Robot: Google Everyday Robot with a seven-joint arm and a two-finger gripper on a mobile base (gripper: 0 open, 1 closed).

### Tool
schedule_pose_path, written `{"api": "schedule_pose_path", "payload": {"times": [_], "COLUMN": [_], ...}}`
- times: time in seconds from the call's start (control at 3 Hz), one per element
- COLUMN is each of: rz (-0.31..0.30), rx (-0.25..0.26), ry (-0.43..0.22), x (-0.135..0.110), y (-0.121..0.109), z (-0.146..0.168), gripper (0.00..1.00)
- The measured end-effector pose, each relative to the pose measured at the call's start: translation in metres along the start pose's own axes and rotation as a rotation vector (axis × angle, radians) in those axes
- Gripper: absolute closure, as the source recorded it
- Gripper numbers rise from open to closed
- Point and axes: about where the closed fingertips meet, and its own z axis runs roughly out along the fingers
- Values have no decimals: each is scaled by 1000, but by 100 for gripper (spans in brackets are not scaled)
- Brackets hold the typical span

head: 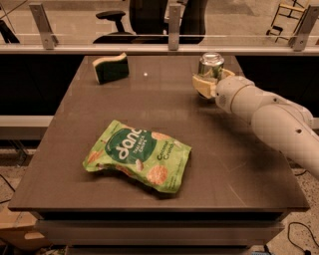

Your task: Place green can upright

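One table (239, 164) carries everything. Its snack bag (138, 155) lies flat, apparently sealed, contents hidden. At the far right the gripper (212, 83) clasps the green can (211, 63) upright by its lower body; letting go before the base sits flush could tip it toward the nearby edge. Its fill is hidden.

Here's an office-style robot test space. Behind the dark counter (234, 169) runs a glass partition (89, 25) on metal posts (174, 20), and beyond it a black swivel office chair (144, 15) sits on a bare floor, with what looks like a small stepladder (285, 15) off to the far right. Loose cables (299, 234) trail on the floor by the counter's near corner. A white robot arm (269, 114) reaches in from the right, its pincer (212, 79) at the counter's far right side, clamped around the green can (211, 63).
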Motion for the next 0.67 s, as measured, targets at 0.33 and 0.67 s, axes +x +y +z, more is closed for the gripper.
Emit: {"api": "schedule_pose_path", "payload": {"times": [0.33, 0.67], "rz": [6, 20], "rx": [-12, -24], "ry": [3, 8], "x": [-4, -8], "y": [1, 2], "z": [-2, -2], "gripper": [100, 100]}}
